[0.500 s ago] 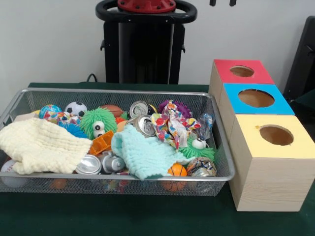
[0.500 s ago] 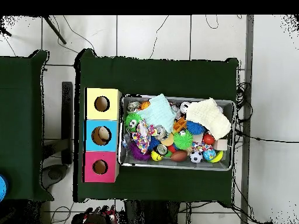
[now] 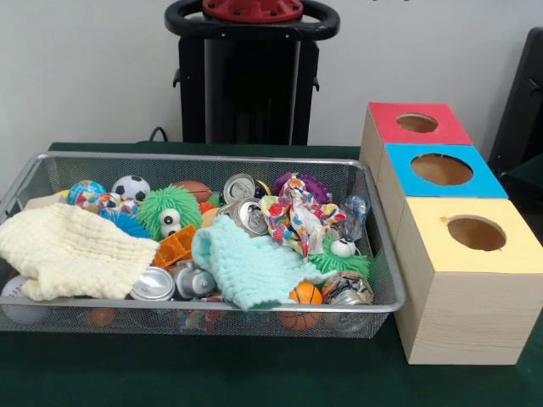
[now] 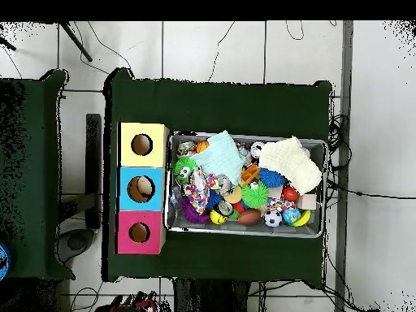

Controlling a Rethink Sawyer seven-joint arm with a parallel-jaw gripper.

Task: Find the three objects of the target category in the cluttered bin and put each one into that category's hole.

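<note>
The wire mesh bin (image 3: 383, 254) stands on the green table, full of toys and cloths; it also shows in the overhead view (image 4: 244, 136). Silvery cans lie among the clutter. One can (image 3: 240, 186) is at the back middle, with another can (image 3: 252, 216) just in front of it beside a mint cloth (image 3: 246, 267). Two more cans (image 3: 153, 285) (image 3: 194, 281) lie at the front rim. A crushed can (image 3: 346, 289) lies at the front right corner. No gripper shows in the front view. Red and black gripper parts (image 4: 134, 305) show at the overhead view's bottom edge.
Three wooden boxes with round holes stand right of the bin: red (image 3: 416, 123), blue (image 3: 441, 170) and yellow (image 3: 475, 233). A cream cloth (image 3: 72, 250), fuzzy green toys (image 3: 170, 212) and toy balls (image 3: 131, 187) fill the bin. The robot's pedestal (image 3: 250, 76) stands behind.
The gripper tips that showed at the top edge of the front view have gone out of the picture. The arm parts at the overhead view's bottom have drawn back. The bin's contents have not moved.
</note>
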